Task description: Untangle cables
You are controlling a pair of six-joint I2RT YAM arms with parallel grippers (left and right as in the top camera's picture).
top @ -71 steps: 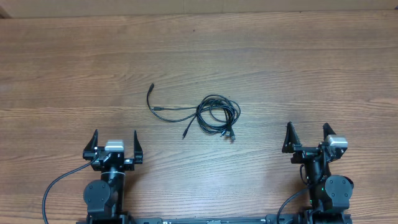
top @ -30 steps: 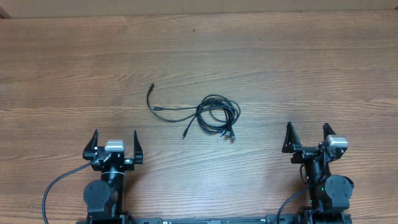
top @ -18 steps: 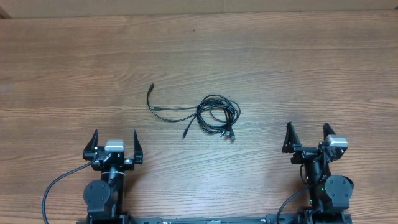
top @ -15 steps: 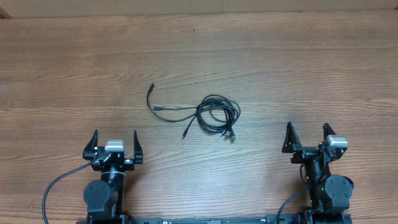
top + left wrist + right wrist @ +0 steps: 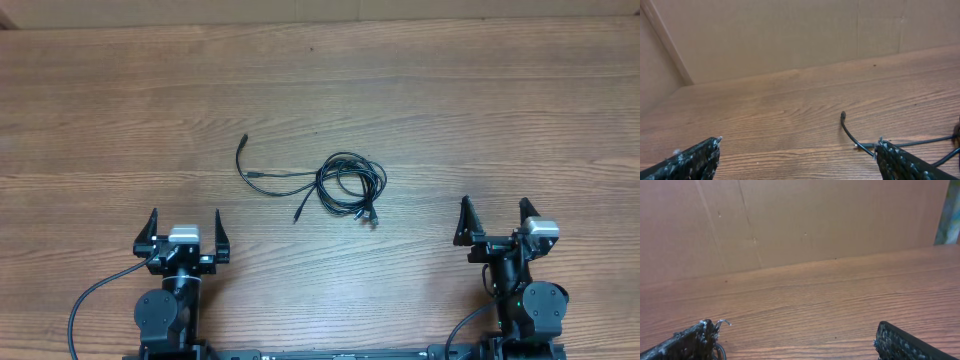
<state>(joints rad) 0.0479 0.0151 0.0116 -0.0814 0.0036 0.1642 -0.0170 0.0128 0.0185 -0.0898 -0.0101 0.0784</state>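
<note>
The cables (image 5: 345,184) lie as a thin black tangle at the middle of the wooden table, coiled on the right with two strands (image 5: 243,160) trailing out to the left and small plugs at the ends. In the left wrist view those strands run past the right fingertip. My left gripper (image 5: 185,225) rests open near the table's front left, well short of the tangle. At the front right my right gripper (image 5: 493,215) also stands open, to the right of the coil. Nothing sits between either pair of fingers.
The wooden table (image 5: 320,90) stretches away from both arms. A cardboard wall (image 5: 790,35) runs along its far edge and round the left side. Thick black arm wires (image 5: 95,295) loop near the left base.
</note>
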